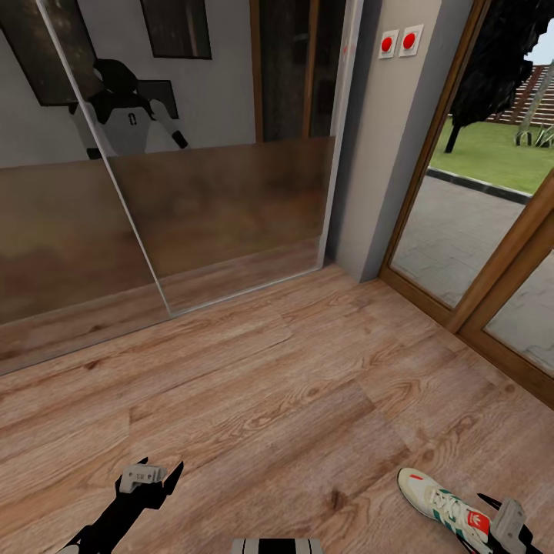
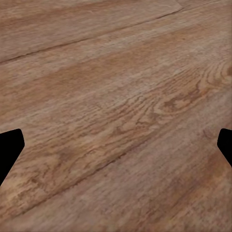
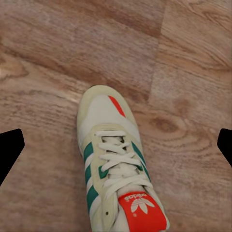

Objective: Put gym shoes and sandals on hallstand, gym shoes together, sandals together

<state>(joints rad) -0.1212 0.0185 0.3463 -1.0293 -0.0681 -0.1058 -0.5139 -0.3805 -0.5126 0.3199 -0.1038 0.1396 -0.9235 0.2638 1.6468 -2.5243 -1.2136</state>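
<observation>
One gym shoe [image 1: 445,506] lies flat, toe pointing toward the mirror [image 1: 154,154].

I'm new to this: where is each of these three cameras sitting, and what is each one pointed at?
Head view: on the robot's head, looking forward and down at the corridor floor; left gripper and right gripper show low down.
Left wrist view: near the left gripper, facing bare floor; dark fingertips at the edges.
Right wrist view: near the right gripper, above a gym shoe.
Shared: head and right wrist views both show that shoe.
</observation>
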